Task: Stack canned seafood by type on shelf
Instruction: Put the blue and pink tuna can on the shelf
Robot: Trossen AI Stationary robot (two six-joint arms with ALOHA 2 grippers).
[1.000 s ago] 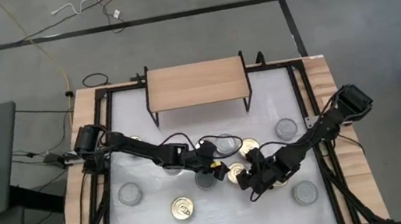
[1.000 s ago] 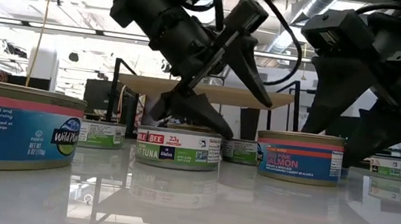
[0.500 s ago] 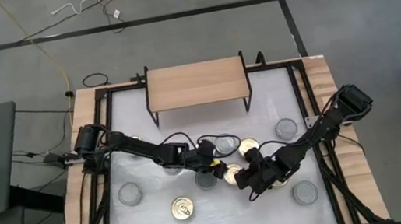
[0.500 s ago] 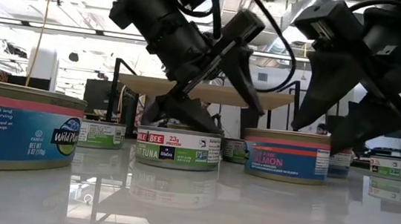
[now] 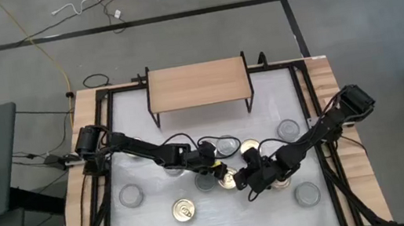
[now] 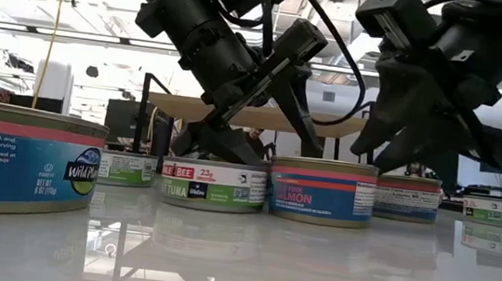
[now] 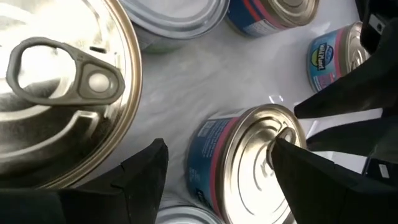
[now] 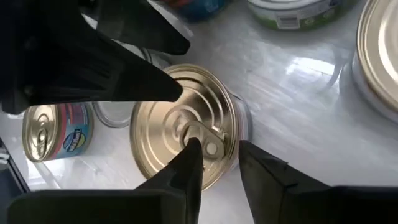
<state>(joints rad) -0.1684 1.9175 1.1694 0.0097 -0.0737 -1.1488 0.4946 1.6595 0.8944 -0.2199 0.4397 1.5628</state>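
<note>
Shelf [image 5: 198, 83] bare — tins [image 5: 185, 209] scattered across table [image 5: 154, 223].

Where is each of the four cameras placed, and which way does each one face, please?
High view: above the table, looking straight down; both arms, shelf, left pincer, right pincer.
Low view: at tabletop height, looking level towards the shelf; both arms come in from above.
Left wrist view: on the left arm, looking past its own dark fingers at the salmon can.
Right wrist view: on the right arm, looking past its fingers at the same gold-lidded can.
Shared: the salmon can shows in the low view and both wrist views.
</note>
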